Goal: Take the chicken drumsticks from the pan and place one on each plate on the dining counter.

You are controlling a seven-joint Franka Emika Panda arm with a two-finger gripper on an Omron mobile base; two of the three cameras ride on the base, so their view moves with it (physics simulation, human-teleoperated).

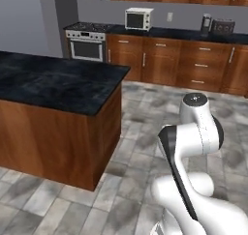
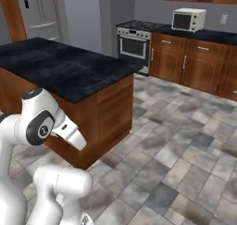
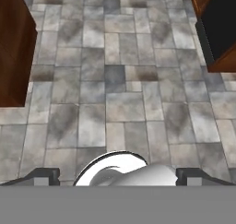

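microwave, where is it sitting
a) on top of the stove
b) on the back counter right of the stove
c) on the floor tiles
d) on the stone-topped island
b, the white microwave stands on the dark back counter, just right of the stove.

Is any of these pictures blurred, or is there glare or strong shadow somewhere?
Left base view: even, soft light, no glare on the dining counter, far toaster oven slightly soft. Right base view: same flat light. Hand view: sharp floor tiles, no hard shadows.
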